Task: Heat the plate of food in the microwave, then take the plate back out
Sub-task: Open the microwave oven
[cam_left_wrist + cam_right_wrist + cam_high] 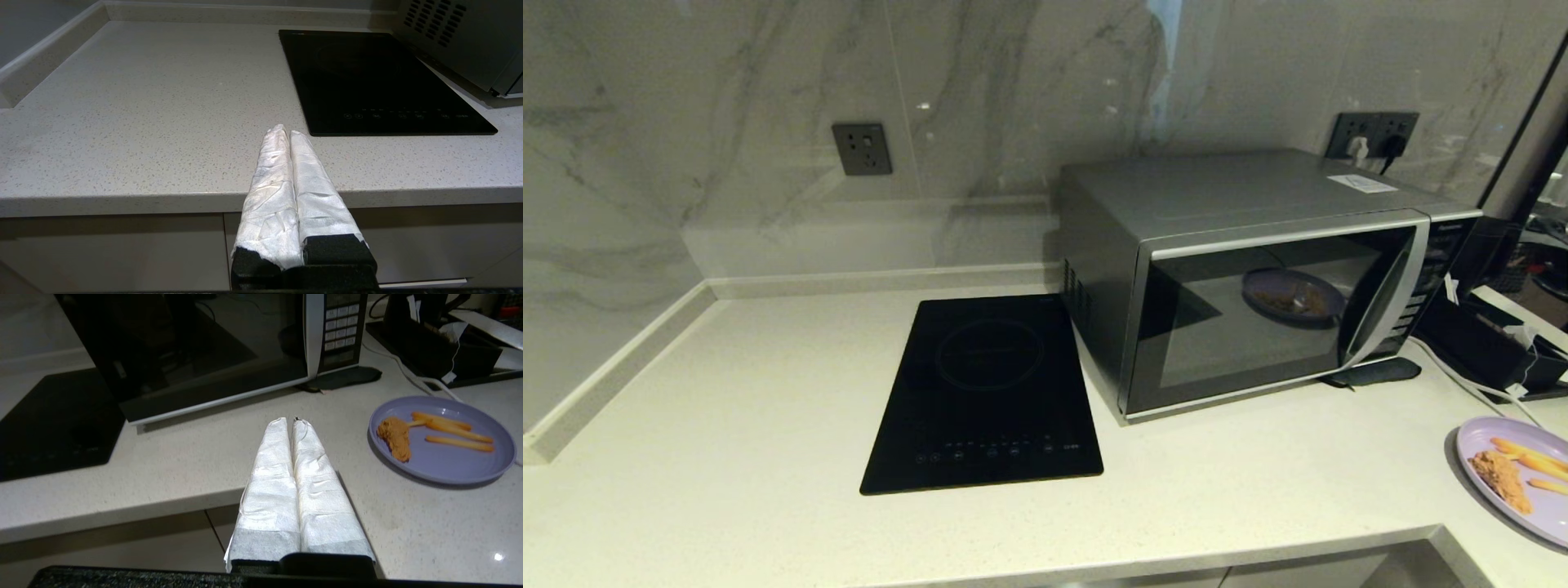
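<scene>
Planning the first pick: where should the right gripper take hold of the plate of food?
Probably the near rim of the plate of food, approached from the counter's front edge: it is bare there, the fries lie toward the far side, and the right gripper is already closest.

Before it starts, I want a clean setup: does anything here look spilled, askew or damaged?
Nothing stands out. The plate of food sits flat on the counter, food all on it; the microwave door is closed.
</scene>
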`<state>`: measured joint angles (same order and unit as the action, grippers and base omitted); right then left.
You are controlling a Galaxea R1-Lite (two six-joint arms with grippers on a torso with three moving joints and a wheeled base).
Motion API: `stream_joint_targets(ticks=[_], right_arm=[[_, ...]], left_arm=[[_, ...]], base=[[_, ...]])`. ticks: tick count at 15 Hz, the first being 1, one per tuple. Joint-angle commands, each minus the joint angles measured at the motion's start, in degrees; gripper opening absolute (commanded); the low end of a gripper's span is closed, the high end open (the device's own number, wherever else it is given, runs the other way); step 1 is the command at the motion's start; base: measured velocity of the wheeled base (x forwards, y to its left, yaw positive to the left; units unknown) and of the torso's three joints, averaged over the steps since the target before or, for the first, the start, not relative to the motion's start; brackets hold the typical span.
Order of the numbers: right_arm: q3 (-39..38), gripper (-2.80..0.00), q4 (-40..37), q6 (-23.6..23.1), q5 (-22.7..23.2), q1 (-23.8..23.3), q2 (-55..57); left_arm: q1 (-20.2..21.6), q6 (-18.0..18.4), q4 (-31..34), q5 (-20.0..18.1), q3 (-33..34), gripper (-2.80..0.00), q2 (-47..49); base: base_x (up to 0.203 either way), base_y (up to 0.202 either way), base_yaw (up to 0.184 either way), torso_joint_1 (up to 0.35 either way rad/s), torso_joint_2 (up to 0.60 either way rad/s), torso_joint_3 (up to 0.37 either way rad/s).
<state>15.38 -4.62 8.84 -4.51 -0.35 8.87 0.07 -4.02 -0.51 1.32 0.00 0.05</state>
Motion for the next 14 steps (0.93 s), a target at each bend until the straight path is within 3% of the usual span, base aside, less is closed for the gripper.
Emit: stream_joint_targets(ticks=[1,4,6,8,10,12,14], right_arm=[[8.9,-2.8,0.4,0.5,-0.1,-0.2,13.6],[22.7,-2.8,1.0,2.2,-2.3,-0.3,28.0],[27.9,-2.8,1.1,2.6,-4.2,-0.3,36.1],[30.8,-2.8,1.2,1.7,-8.7,-0.3,42.8],[32.3,-2.8,1.2,-1.9,-13.8,0.9,45.9],[33.0,-2.8,1.3,-3.8,-20.8,2.9,48.3],[32.5,-2.8,1.9,-7.0,-23.1,4.7,50.2]], left_arm=[[0.0,0.0,0.0,0.0,0.0,-2.8,0.0],[0.0,0.0,0.0,0.0,0.0,-2.8,0.0],[0.0,0.0,0.0,0.0,0.0,-2.8,0.0],[0.0,-0.1,0.0,0.0,0.0,-2.8,0.0],[0.0,0.0,0.0,0.0,0.0,-2.8,0.0],[0.0,-0.1,0.0,0.0,0.0,-2.8,0.0],[0.0,0.0,0.0,0.0,0.0,-2.8,0.0]], base=[[0.0,0.0,0.0,0.0,0.0,0.0],[0.0,0.0,0.0,0.0,0.0,0.0],[0.0,0.0,0.0,0.0,0.0,0.0],[0.0,0.0,0.0,0.0,0.0,0.0],[0.0,0.0,0.0,0.0,0.0,0.0],[0.0,0.0,0.0,0.0,0.0,0.0],[0.0,0.0,0.0,0.0,0.0,0.0]])
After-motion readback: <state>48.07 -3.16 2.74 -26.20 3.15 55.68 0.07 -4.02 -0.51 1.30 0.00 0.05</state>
